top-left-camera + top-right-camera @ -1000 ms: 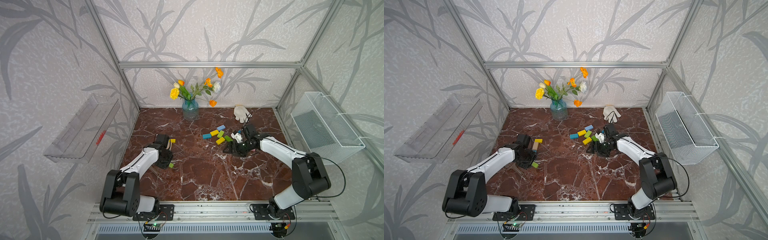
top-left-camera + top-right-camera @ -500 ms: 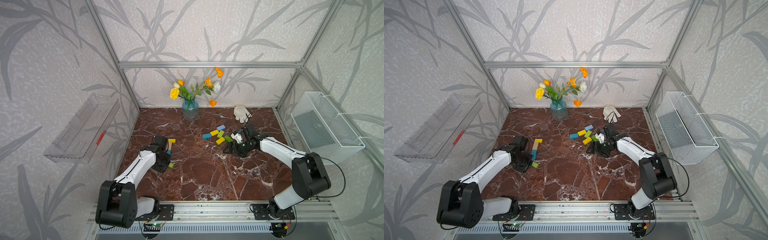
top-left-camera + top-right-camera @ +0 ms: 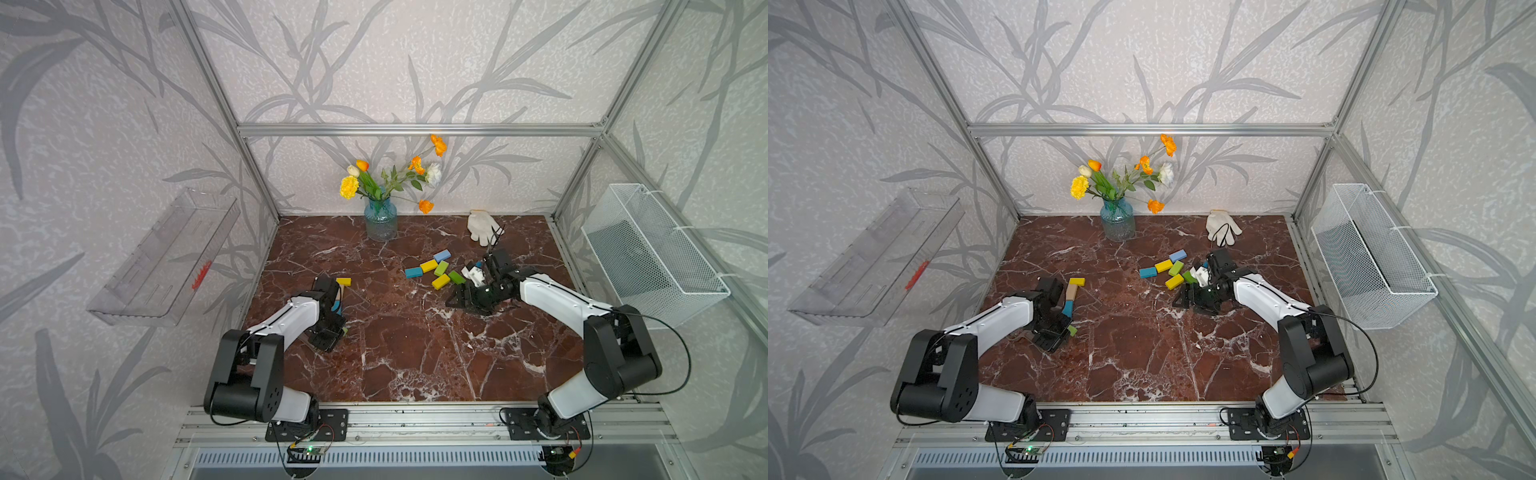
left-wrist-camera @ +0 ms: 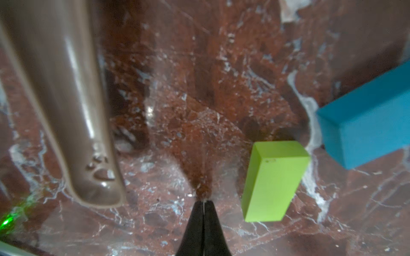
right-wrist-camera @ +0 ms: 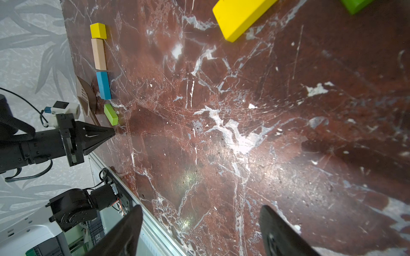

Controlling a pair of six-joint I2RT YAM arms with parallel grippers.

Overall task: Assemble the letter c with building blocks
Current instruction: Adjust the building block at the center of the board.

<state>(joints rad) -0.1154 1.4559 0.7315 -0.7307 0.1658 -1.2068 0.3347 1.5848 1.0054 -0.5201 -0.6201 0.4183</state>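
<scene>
While near loose blocks [image 3: 429,265], white glove [image 3: 481,226]; vase [image 3: 380,220] apart

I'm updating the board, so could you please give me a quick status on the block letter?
Left gripper shut, empty, beside green block. Right gripper open, empty. Letter unfinished, four blocks laid. Glove at back, out of the way.

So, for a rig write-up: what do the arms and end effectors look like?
The left arm and right arm have white shell links between bulky black joints. A small white camera block sits at each wrist. The left end effector and right end effector are black, with fingers tapering to points. A thin black cable loops beside the right arm's elbow.
</scene>
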